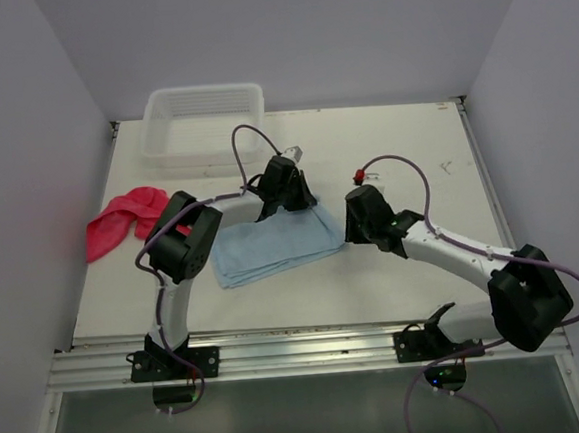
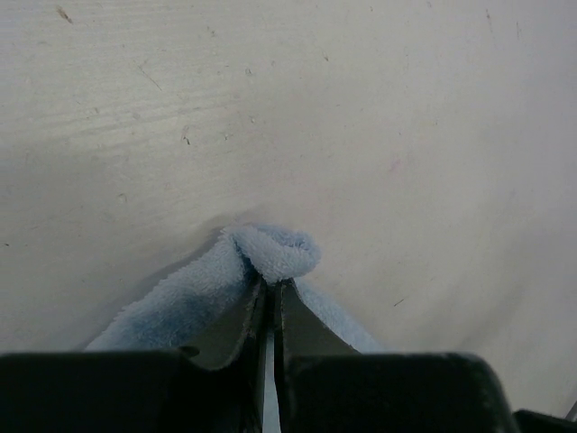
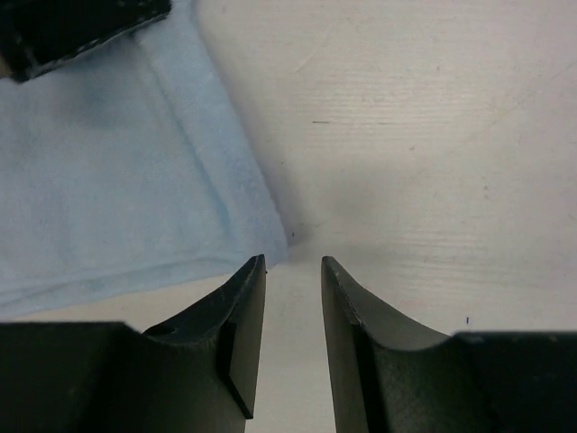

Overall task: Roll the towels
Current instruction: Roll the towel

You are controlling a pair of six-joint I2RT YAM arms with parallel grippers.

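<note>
The light blue towel [image 1: 272,244] lies folded flat mid-table. My left gripper [image 1: 298,202] sits at its far right corner and is shut on a pinched-up fold of blue towel [image 2: 270,253], which bunches just past the fingertips [image 2: 273,285]. My right gripper [image 1: 352,234] hovers at the towel's near right corner. In the right wrist view the right gripper [image 3: 293,263] is open with only bare table between the fingers, and the blue towel [image 3: 117,180] ends just ahead of the left finger. The pinkish-red towel [image 1: 121,220] lies crumpled at the table's left edge.
A clear plastic basket [image 1: 202,125] stands at the back left. The left arm's elbow [image 1: 183,240] overlaps the red towel's right end. White walls close in the table on the left, back and right. A metal rail [image 1: 310,350] runs along the near edge.
</note>
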